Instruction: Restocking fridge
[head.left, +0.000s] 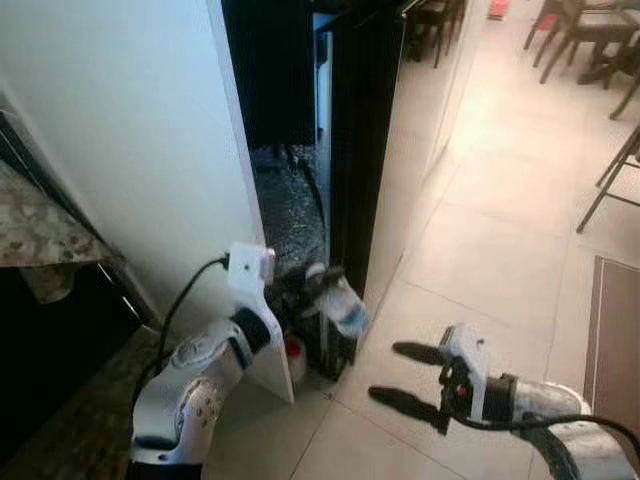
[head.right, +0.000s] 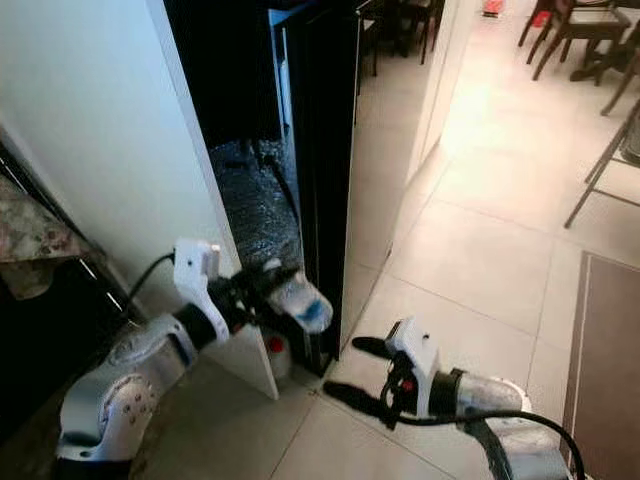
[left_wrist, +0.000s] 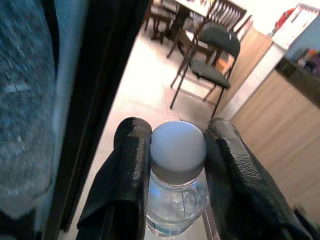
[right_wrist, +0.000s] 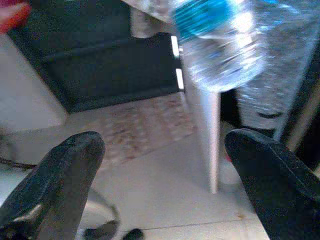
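My left gripper (head.left: 318, 285) is shut on a clear plastic water bottle (head.left: 340, 305) with a blue label, held low by the gap between the white panel (head.left: 150, 130) and the black fridge (head.left: 355, 150). The left wrist view shows both black fingers (left_wrist: 125, 170) clamped on the neck just under the white cap (left_wrist: 178, 145). My right gripper (head.left: 402, 376) hangs open over the tiled floor, just right of the bottle. The bottle (right_wrist: 220, 45) appears above the spread fingertips (right_wrist: 75, 160) in the right wrist view.
A red-capped container (head.left: 295, 358) stands on the floor at the foot of the fridge. A patterned cloth hangs at far left. Dark chairs (head.left: 585, 35) stand at the back right and a brown mat (head.left: 615, 330) lies on the right. Open tiled floor (head.left: 490, 230) stretches ahead.
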